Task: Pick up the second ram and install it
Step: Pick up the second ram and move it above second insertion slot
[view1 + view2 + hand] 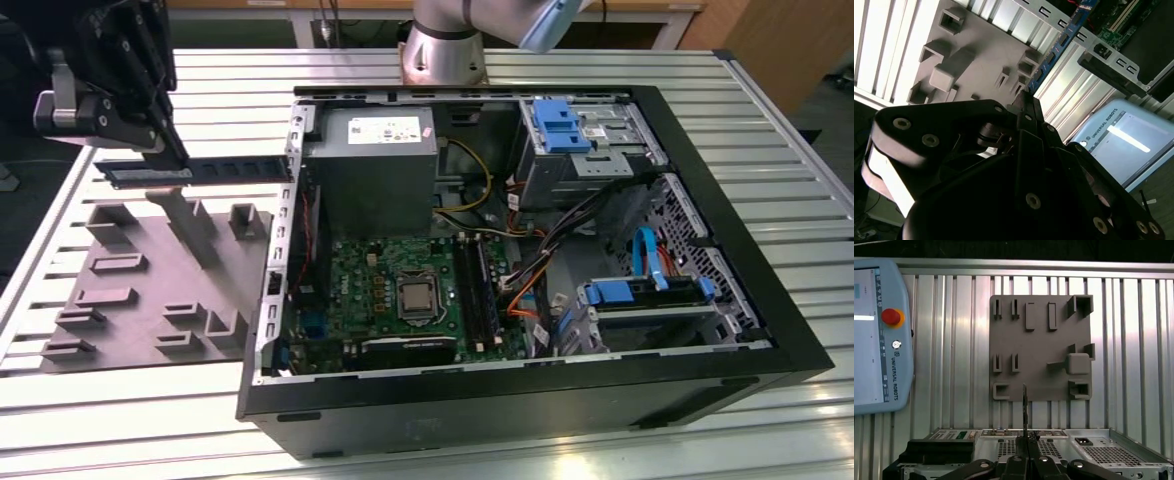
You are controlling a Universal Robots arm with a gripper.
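Observation:
In the exterior view my gripper [163,166] hangs above the far edge of the grey moulded tray [140,300], at the exterior view's left, shut on one end of the second ram [220,169]. The dark stick lies level in the air, its free end reaching toward the open computer case [747,330]. In the first wrist view the second ram [1025,407] shows edge-on, sticking out from my gripper [1025,447] over the tray [1041,342]. The second wrist view has the stick [1056,47] running away from my gripper [1025,102]. The black memory slots [474,290] lie on the motherboard inside the case.
The case holds a grey power supply [374,170], blue drive brackets [561,125] and loose cables. A teach pendant [879,335] lies on the slatted metal table [134,400] beside the tray. The arm's base [445,45] stands behind the case.

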